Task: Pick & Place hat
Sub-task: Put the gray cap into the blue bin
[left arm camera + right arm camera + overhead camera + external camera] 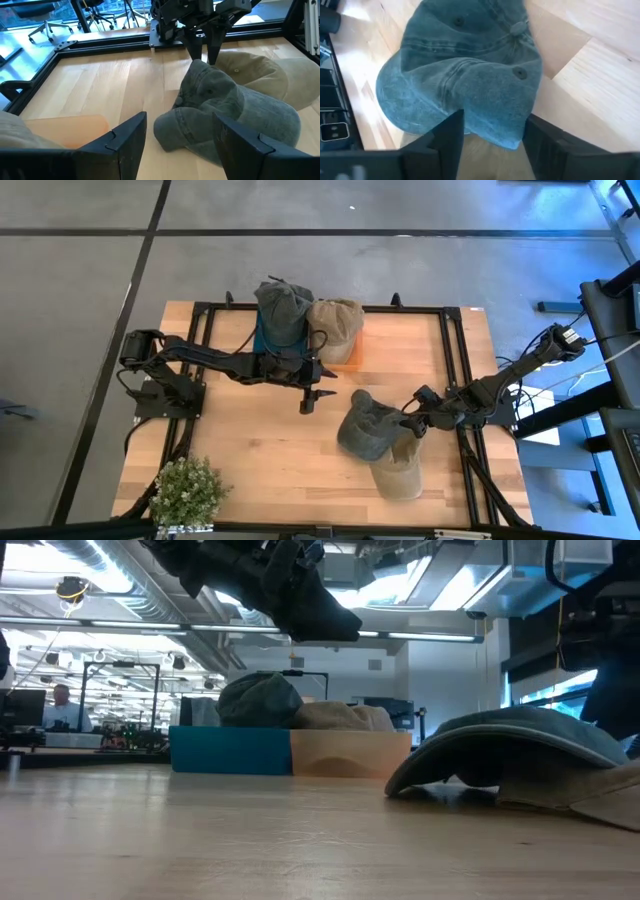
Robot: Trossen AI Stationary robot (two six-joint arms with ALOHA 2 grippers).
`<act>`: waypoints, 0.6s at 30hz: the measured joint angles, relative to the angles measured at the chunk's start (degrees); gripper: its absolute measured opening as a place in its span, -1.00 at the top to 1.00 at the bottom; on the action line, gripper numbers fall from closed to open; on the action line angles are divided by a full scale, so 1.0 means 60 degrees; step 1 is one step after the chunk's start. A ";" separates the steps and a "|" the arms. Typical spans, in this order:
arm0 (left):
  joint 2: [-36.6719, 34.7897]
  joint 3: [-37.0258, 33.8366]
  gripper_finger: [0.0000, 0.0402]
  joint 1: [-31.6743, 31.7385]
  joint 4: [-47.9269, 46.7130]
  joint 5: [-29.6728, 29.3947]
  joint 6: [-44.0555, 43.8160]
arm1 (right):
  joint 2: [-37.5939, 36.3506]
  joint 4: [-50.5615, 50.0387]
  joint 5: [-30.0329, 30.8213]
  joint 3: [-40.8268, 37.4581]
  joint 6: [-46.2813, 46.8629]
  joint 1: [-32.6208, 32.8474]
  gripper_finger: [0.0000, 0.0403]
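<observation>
Table point(260, 450): light wooden top, bordered by a dark metal frame. Both arms are mounted at its sides.

Left arm: reaches across the middle of the table. The left gripper point(307, 402) hangs above bare wood, just in front of the boxes; its fingers are spread and nothing is held between them. In the left wrist view the loose hats are faced from a short way off.

Right arm: reaches in from the table's right edge. The right gripper point(411, 423) is at the edge of the grey-green hat point(362, 426), fingers spread to either side of the hat's rim in the right wrist view; no pinch is made yet.

Blue box point(230, 750) and tan box point(350, 753): set side by side at the far edge. A grey-green hat point(282, 308) is seen resting on the blue box and a tan hat point(336, 322) on the tan one.

Loose hats: the grey-green hat lies crown up on the wood at the right of centre, partly overlapping a tan hat point(398, 471) beneath it.

Potted plant point(187, 490): near corner, left side, well apart from the work.

Progress, as judged: two hats appear placed, matched by colour; two are left on the table. The grey-green one seems next, to be gripped, lifted clear of the tan hat and carried to the blue box.

Writing: no brand, label or lettering can be read on hats, boxes or arms.
</observation>
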 joint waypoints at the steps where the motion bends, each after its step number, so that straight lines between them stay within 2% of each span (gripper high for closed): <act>1: 0.0000 0.0000 -0.07 0.0000 0.0000 0.0000 0.0000 | 0.0036 -0.0025 0.0001 0.0000 -0.0038 0.0000 0.17; 7: 0.0000 0.0000 -0.09 -0.0004 0.0000 -0.0001 0.0000 | 0.0403 0.0097 0.0443 0.0000 -0.1019 0.0000 0.87; 8: 0.0000 0.0000 -0.09 -0.0004 0.0000 0.0000 0.0000 | 0.0453 0.0189 0.0539 0.0000 -0.1264 0.0000 0.93; 13: 0.0000 0.0000 -0.07 -0.0025 -0.0004 0.0011 -0.0038 | 0.0584 0.0376 0.1018 0.0330 -0.2518 0.0000 0.96; 18: 0.0000 0.0000 -0.08 -0.0022 -0.0004 0.0011 -0.0708 | 0.0819 0.0392 0.1198 0.1390 -0.5714 0.0000 0.97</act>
